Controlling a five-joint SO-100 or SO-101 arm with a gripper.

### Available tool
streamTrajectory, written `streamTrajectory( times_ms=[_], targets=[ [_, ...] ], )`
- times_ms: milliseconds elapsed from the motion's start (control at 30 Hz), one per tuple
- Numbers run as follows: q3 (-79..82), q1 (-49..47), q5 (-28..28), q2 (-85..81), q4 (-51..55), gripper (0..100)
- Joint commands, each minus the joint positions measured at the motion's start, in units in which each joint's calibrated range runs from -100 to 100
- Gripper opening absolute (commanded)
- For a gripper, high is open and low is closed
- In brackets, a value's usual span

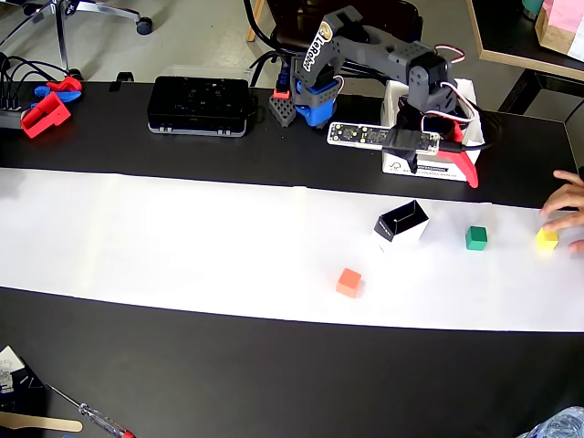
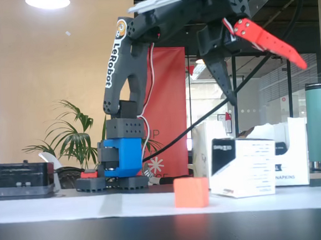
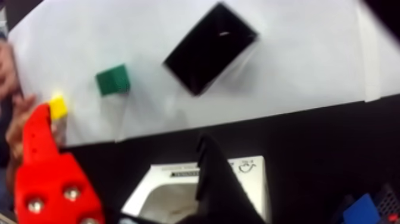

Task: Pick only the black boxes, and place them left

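On the wide strip of white paper [image 1: 182,237] a small orange-red cube [image 1: 349,282] sits nearest the front edge. Behind it, a little to the right in the overhead view, lies the small black box with white sides [image 1: 401,224], turned at a slant. A small green cube [image 1: 475,238] sits just to its right, and a small yellow cube [image 1: 547,239] lies farther right, with a person's hand [image 1: 568,208] touching it at the edge of the picture.

The paper left of the orange-red cube is bare all the way across.

The claw [image 2: 265,70] hangs high above the dark surface [image 1: 274,374], behind the box. Its red finger [image 2: 268,40] and black finger [image 2: 222,76] are spread wide apart, holding nothing.

Below it, past the paper, stands a white carton [image 1: 429,164].
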Motion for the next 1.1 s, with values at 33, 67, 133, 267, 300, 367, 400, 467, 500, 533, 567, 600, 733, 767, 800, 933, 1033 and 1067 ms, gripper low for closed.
streamTrajectory(
  times_ms=[33, 67, 133, 267, 300, 367, 400, 467, 500, 533, 567, 600, 733, 767, 800, 933, 1033, 1067],
  targets=[
    [-9.25, 3.38, -1.93, 1.79, 0.07, 45],
    [-9.69, 3.47, -1.98, 3.05, 0.00, 45],
    [-10.58, 4.07, -1.98, 5.11, 0.07, 45],
    [-12.44, 5.11, -2.03, 9.53, -0.08, 45],
    [-12.79, 5.46, -2.03, 10.64, -0.16, 45],
    [-13.68, 5.80, -2.03, 12.93, -0.32, 45],
    [-14.30, 5.89, -2.03, 14.04, -0.32, 45],
    [-16.34, 5.63, -2.03, 16.80, -0.40, 45],
    [-17.40, 5.37, -2.03, 18.38, -0.40, 45],
    [-18.47, 5.20, -2.03, 20.20, -0.40, 45],
    [-19.71, 5.11, -2.03, 22.25, -0.40, 45],
    [-20.68, 4.94, -2.03, 23.91, -0.40, 45],
    [-23.79, 4.16, -1.77, 28.89, -0.40, 36],
    [-24.05, 3.81, -1.72, 29.44, -0.40, 31],
    [-23.70, 3.29, -1.56, 29.60, -0.40, 26],
    [-23.34, 1.39, -1.40, 29.52, 0.55, 10],
    [-23.61, 0.09, -1.29, 29.37, 2.86, 9],
    [-23.79, -0.35, -0.77, 28.65, 3.89, 9]
  ],
)
